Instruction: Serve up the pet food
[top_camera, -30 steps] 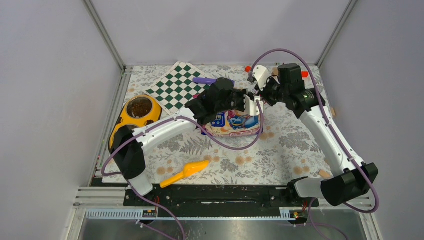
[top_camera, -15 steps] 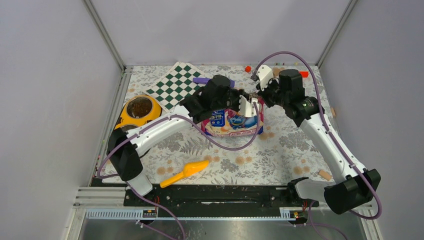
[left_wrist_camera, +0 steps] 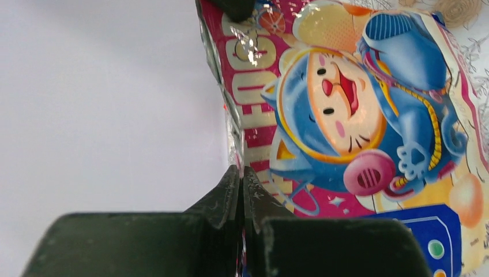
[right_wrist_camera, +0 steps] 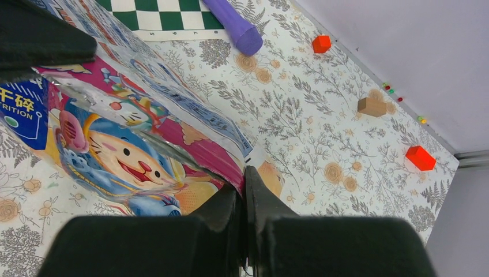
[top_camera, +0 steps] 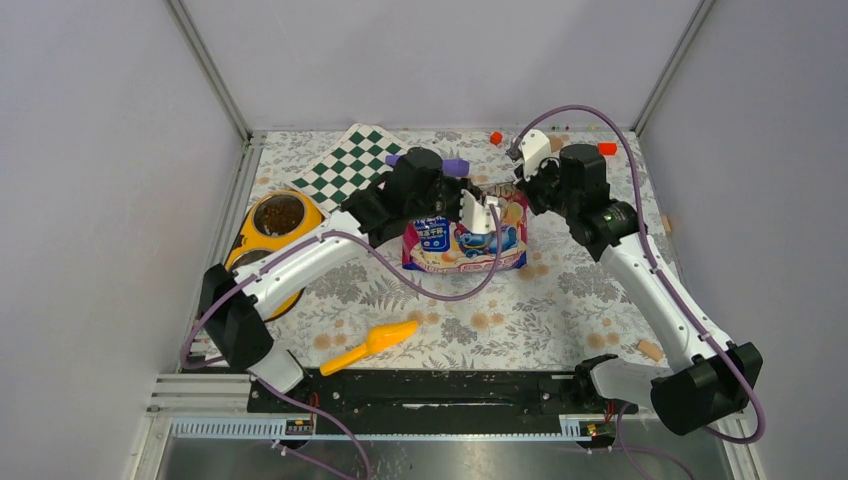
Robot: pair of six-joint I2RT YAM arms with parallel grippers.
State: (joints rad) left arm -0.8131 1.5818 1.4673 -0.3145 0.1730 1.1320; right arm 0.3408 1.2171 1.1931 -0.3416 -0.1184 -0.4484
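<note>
The left hand (left_wrist_camera: pixel 241 193) and right hand (right_wrist_camera: pixel 243 199) each clamp the pet food bag (top_camera: pixel 466 246) mid-frame. The yellow feeder (top_camera: pixel 248 240) already holds kibble.

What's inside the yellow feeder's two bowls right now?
In the yellow feeder, the far bowl holds brown kibble. The near bowl is mostly covered by the left arm, so its contents cannot be seen.

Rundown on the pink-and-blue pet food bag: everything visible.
The glossy, foil-like pillow bag is pink with a blue-helmeted cartoon figure and Chinese writing on a blue panel. It is crinkled, printed face up, at mid-table over the floral cloth. The left gripper and right gripper are each shut on its far edge. Whether it is opened cannot be told.
</note>
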